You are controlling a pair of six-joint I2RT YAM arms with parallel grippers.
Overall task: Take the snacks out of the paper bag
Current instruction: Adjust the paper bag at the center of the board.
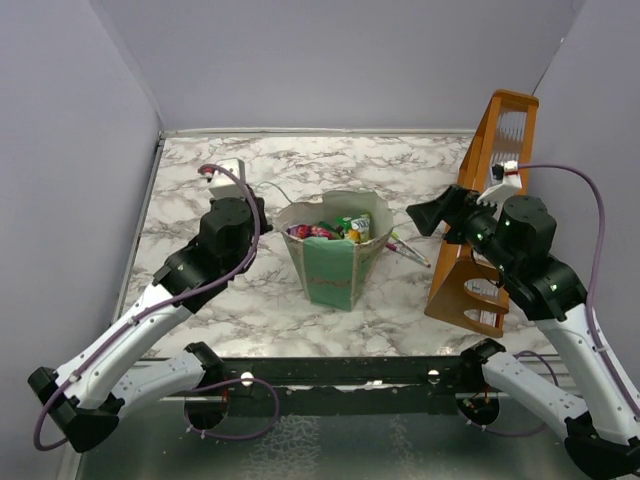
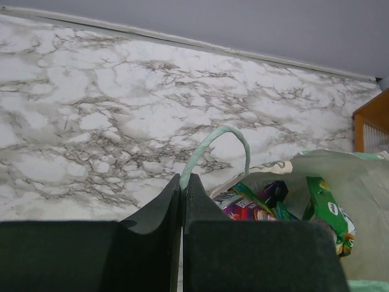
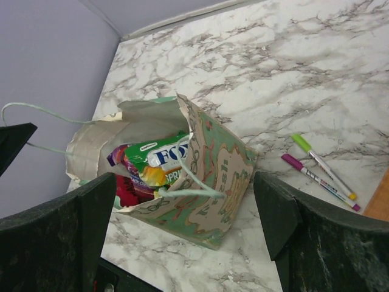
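Grey-veined marble made up the surface [image 1: 250, 300], closed in by plain lilac walls. On the left wrist view the left pincer [image 2: 183, 177] was pressed narrow, its two dark fingers meeting with no gap, and a thin pale loop handle [image 2: 226, 131] rose from right at their tips and arched over to the paper bag [image 2: 358, 176]. It looked pinched between them, though the grip point itself was hidden. The right pincer [image 3: 184, 185] was spread wide and held nothing. It hung to the right of the bag without touching it.

The bag stood upright near the middle of the surface, between the two arms, with its mouth gaping open. The snacks [image 3: 159, 159] were all inside it: a green and white packet on top, purple and red ones crowded beneath. A second loop handle drooped over the bag's printed green front.

Just right of the bag lay two pens [image 3: 320, 168], one green and one purple, side by side on the marble. Beyond them, at the right edge, stood a wooden rack [image 1: 495, 160].
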